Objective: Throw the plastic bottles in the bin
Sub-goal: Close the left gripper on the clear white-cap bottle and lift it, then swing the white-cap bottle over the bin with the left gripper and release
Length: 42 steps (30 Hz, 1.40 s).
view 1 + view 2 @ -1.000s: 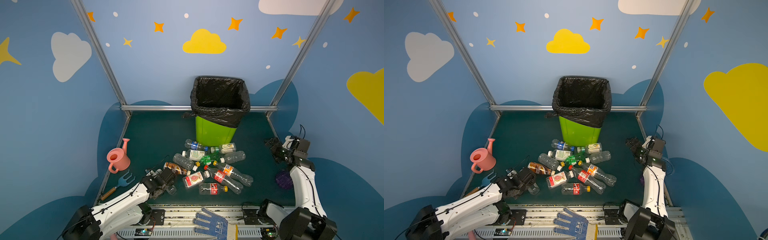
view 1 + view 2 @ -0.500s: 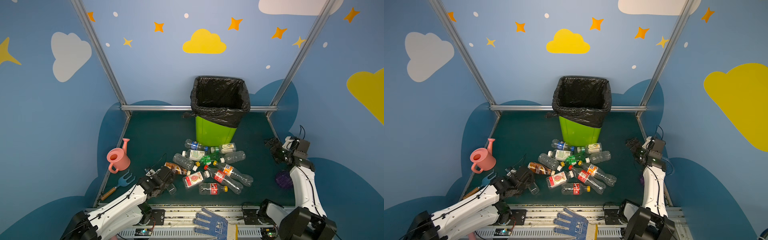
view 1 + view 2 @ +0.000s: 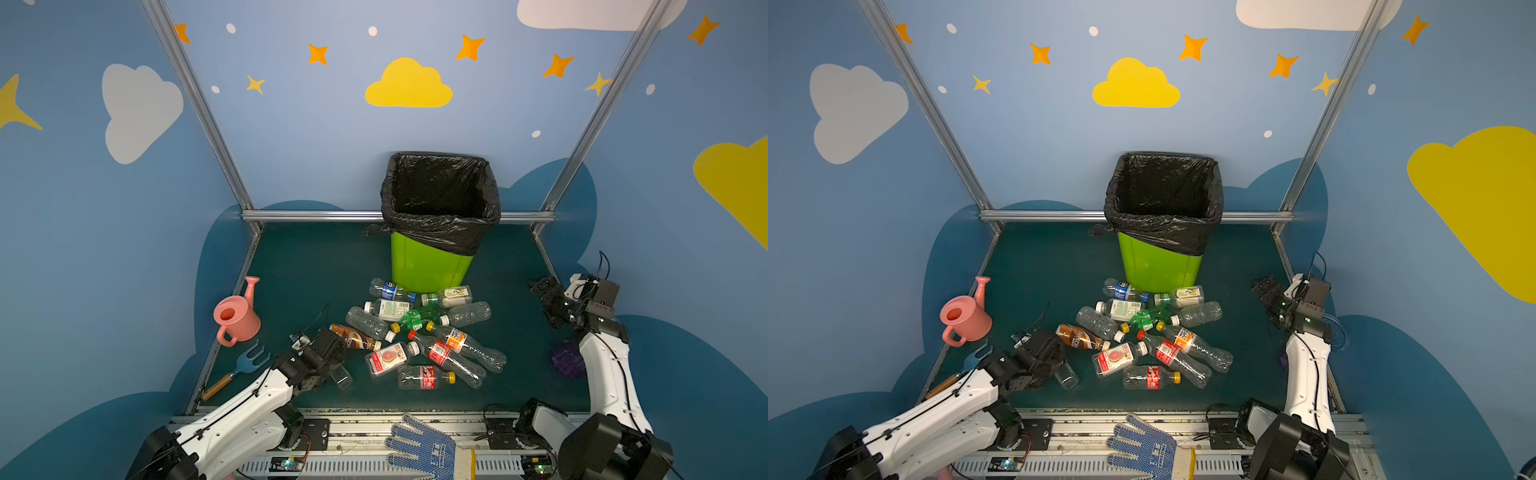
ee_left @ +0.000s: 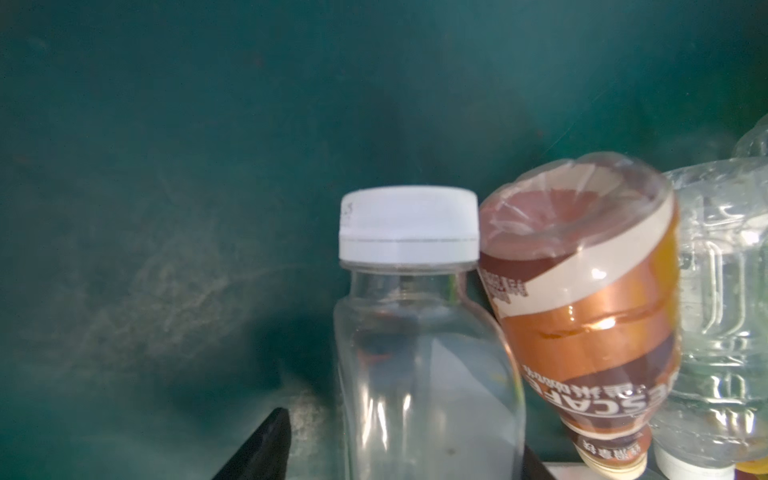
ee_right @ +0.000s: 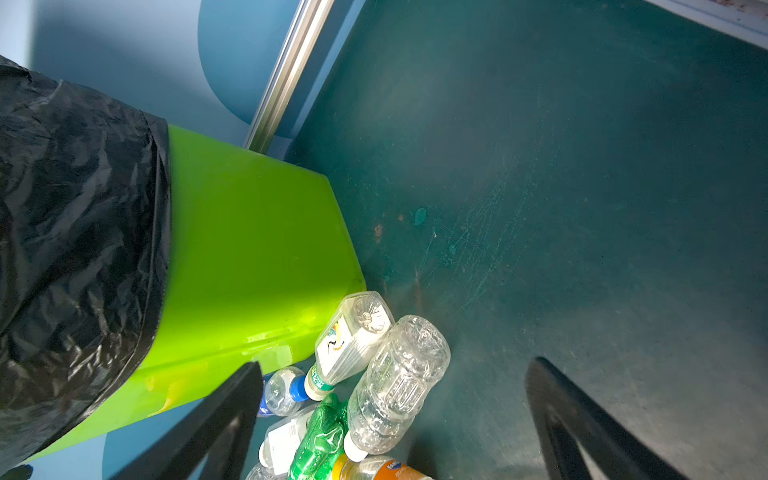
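Clear white-capped bottle [image 4: 415, 353]; left end effector [image 4: 404, 440] open around it, right end effector [image 5: 395, 363] open.

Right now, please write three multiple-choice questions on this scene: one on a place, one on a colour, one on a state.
1. Where is the pink watering can relative to the plastic bottles?
A. right of them B. left of them C. on top of them
2. What colour is the cap of the clear bottle between the jaws of the left gripper?
A. red B. blue C. white
3. How is the right gripper?
A. open and empty B. shut on the clear bottle C. shut on the watering can

Answers: 1 B, both top views show it left of them; 2 C, the left wrist view shows it white; 3 A, its fingers stand wide apart, gripping nothing.
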{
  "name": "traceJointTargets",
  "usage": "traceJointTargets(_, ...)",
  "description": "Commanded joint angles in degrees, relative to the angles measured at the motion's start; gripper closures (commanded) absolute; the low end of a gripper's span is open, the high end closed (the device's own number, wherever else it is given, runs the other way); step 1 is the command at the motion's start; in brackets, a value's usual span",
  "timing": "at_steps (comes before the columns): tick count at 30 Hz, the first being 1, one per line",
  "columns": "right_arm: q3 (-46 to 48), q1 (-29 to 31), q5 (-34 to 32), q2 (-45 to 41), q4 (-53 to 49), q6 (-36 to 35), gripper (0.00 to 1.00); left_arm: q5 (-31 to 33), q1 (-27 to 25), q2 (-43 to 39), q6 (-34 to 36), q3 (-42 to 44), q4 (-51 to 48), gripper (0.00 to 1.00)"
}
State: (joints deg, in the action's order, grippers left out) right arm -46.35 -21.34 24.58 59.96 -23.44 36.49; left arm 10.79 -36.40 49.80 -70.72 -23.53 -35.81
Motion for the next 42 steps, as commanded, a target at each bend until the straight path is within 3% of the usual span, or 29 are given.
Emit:
traceJointTargets(1,0.52,-0.48,0.3,-0.47,-0.21,-0.1,0.02,-0.24,0.28,0.0,0.76,-0.38,0.21,0.35)
traceJointTargets(14,0.56,-0.8,0.56,-0.2,-0.02,0.0,0.02,-0.07,1.17,-4.44,-1.03,3.08,2.47,0.6)
traceJointTargets(24,0.66,-1.22,0.23,0.5,0.19,-0.34,0.02,4.39,2.69,-12.7,1.13,-1.86,-3.34,0.66)
traceJointTargets(28,0.37,-1.37,0.9,1.33,0.97,-0.01,0.02,10.37,3.85,-16.69,8.55,-11.29,-7.52,0.66)
traceJointTargets(33,-0.57,-1.79,1.55,1.81,1.81,0.5,0.02,14.29,9.87,-12.73,26.99,-30.33,-3.16,0.62)
traceJointTargets(38,-2.06,-2.55,3.03,2.35,2.51,0.88,0.02,8.73,15.77,0.38,46.19,-57.23,9.48,0.6)
traceJointTargets(42,-2.09,-3.26,3.83,1.85,2.93,1.73,0.02,5.28,16.45,9.68,53.27,-73.02,20.75,0.61)
